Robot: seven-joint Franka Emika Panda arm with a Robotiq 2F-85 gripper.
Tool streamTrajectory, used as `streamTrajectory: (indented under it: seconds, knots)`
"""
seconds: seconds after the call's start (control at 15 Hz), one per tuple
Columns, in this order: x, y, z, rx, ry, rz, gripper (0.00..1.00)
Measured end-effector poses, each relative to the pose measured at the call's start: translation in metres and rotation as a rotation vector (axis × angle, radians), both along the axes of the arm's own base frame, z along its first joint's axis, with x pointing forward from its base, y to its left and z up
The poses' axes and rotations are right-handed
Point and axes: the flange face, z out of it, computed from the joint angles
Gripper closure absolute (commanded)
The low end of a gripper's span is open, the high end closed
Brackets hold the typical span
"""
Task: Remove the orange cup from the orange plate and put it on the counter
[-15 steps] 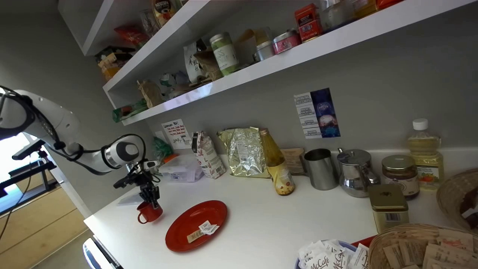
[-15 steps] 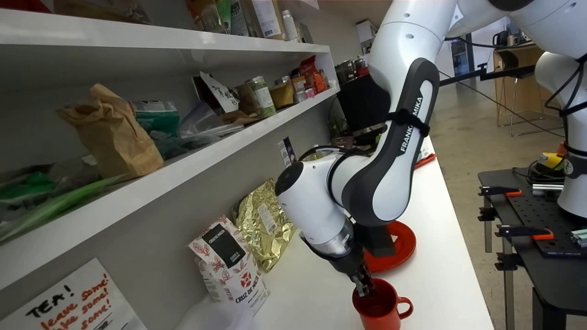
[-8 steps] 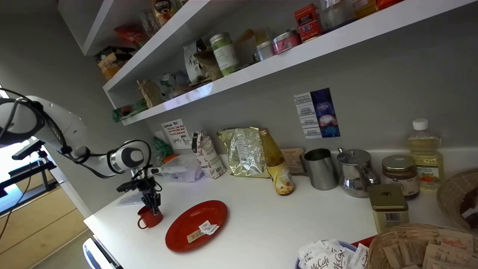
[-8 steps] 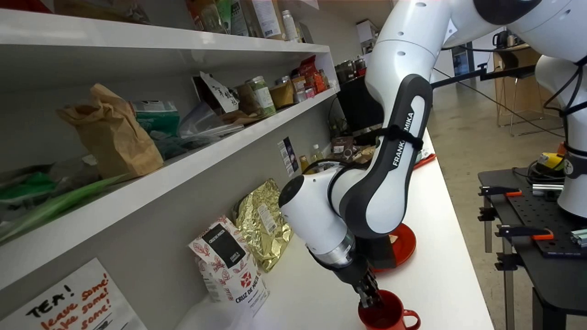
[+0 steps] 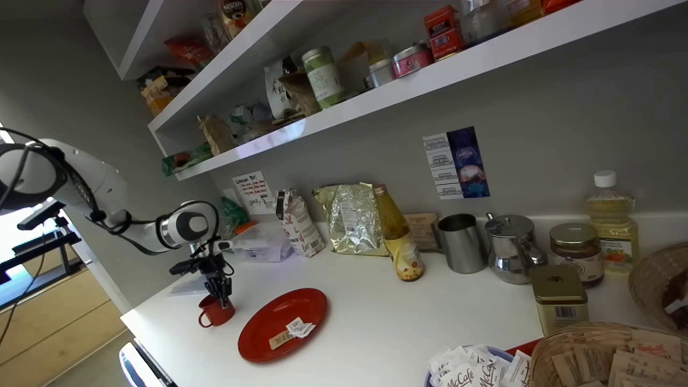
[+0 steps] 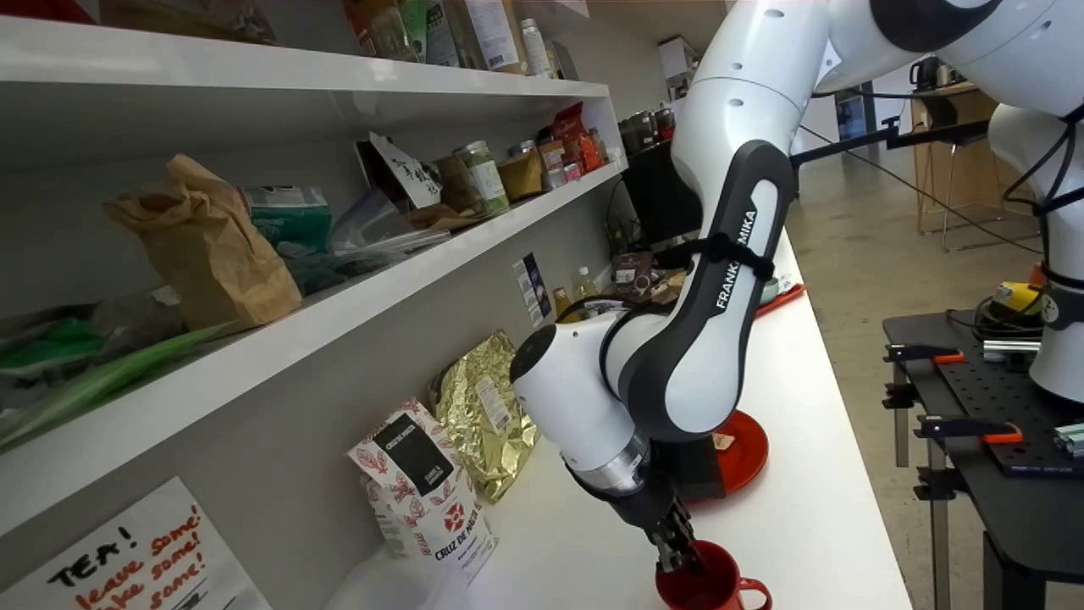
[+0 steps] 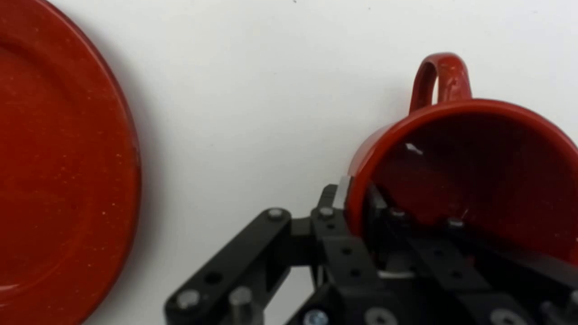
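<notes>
The orange cup is beside the orange plate, apart from it, on or just above the white counter. Its open mouth and handle show in an exterior view and in the wrist view. My gripper is shut on the near wall of the cup, one finger inside and one outside the rim. The gripper also shows in both exterior views. The plate's edge lies left in the wrist view, with counter between it and the cup. The cup's base is hidden in the wrist view.
Small packets lie on the plate. A plastic box, a patterned bag, a gold bag and a bottle stand along the wall. A white shelf hangs above. The counter's front edge is near the cup.
The gripper and the cup have moved down toward the counter, and the cup looks less tilted. In the last half second they have shifted only slightly. The plate has not moved.
</notes>
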Motion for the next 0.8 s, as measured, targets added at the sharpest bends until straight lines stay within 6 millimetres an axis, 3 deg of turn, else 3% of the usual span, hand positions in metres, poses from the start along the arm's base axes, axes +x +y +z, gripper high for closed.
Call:
streamTrajectory:
  seconds: [0.53,0.6,0.67,0.8]
  knots:
    - [0.0004,0.0002,0.0000,0.001,-0.001,0.000,0.93]
    - [0.0004,0.0002,0.0000,0.001,-0.001,0.000,0.68]
    - [0.0004,0.0002,0.0000,0.001,-0.001,0.000,0.67]
    - [-0.0001,0.0012,0.0005,0.002,-0.003,0.001,0.54]
